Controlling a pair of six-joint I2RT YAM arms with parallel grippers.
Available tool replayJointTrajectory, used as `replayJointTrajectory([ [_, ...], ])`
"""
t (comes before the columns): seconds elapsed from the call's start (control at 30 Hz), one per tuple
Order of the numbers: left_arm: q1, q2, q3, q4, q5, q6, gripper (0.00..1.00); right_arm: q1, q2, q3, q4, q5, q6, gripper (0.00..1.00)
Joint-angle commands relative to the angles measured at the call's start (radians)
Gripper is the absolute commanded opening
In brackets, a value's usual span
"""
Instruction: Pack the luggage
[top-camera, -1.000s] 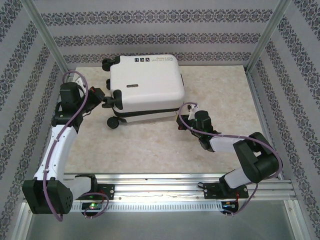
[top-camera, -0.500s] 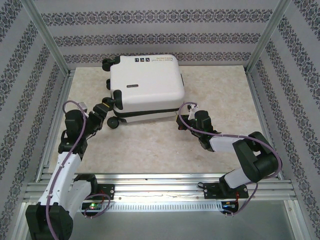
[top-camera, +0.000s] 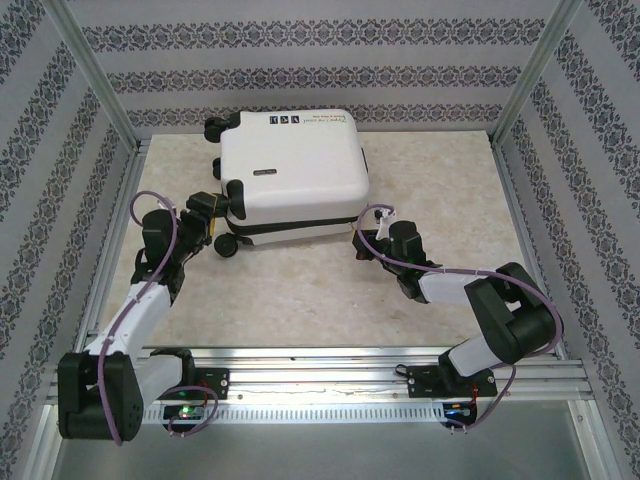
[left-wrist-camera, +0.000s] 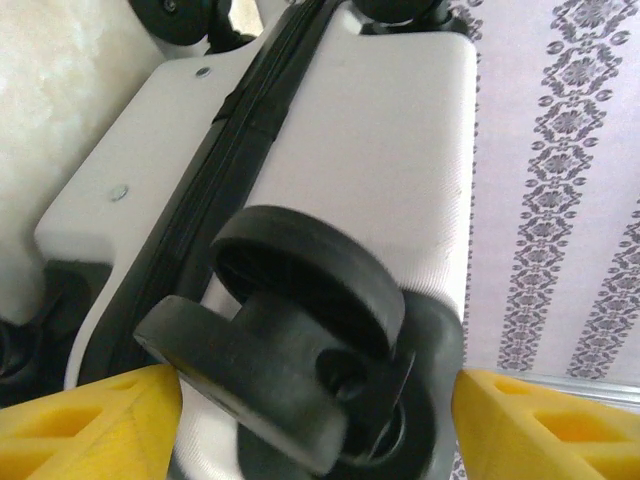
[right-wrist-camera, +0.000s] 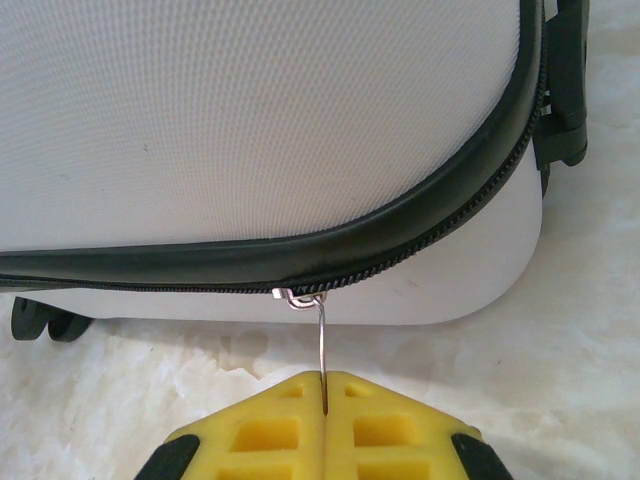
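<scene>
The white luggage (top-camera: 292, 170) lies flat and closed at the back middle of the table, its black caster wheels on its left side. My left gripper (top-camera: 210, 213) is at the front-left wheel. In the left wrist view that wheel (left-wrist-camera: 300, 320) sits between my yellow fingertips (left-wrist-camera: 90, 425), which stand wide apart, and a gap shows on the right side. My right gripper (top-camera: 362, 244) is at the luggage's front right corner. It (right-wrist-camera: 325, 400) is shut on the thin metal zipper pull (right-wrist-camera: 322, 335), which hangs from the slider (right-wrist-camera: 300, 297) on the black zipper band.
Beige table top (top-camera: 300, 300) lies bare in front of the luggage and to its right. Metal frame posts (top-camera: 95, 75) and patterned walls close in the back and both sides. A rail (top-camera: 320, 365) runs along the near edge.
My left gripper came down and opened from shut; it now sits around the front-left wheel. The right arm and the luggage have not moved.
</scene>
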Motion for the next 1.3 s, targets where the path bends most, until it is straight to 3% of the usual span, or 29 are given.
replayJointTrajectory([
  [0.0,-0.013,0.031,0.037,0.126,-0.028,-0.016,0.71,0.008,-0.014,0.004,0.014,0.007,-0.009,0.00],
  [0.53,-0.110,0.173,0.073,0.237,-0.100,-0.036,0.63,0.009,-0.021,-0.003,0.017,0.008,-0.011,0.00],
  [0.8,-0.111,0.145,0.023,0.243,-0.225,-0.058,0.59,0.008,-0.027,-0.005,0.014,0.013,-0.015,0.00],
  [0.9,-0.111,0.152,0.037,0.249,-0.216,-0.049,0.49,0.008,-0.022,-0.003,0.014,0.009,-0.014,0.00],
  [1.03,-0.112,0.177,0.037,0.317,-0.189,-0.064,0.20,0.009,-0.024,-0.003,0.016,0.008,-0.012,0.00],
  [1.27,-0.085,0.251,-0.028,0.607,-0.133,-0.227,0.01,0.007,-0.051,-0.005,0.001,0.010,-0.018,0.00],
])
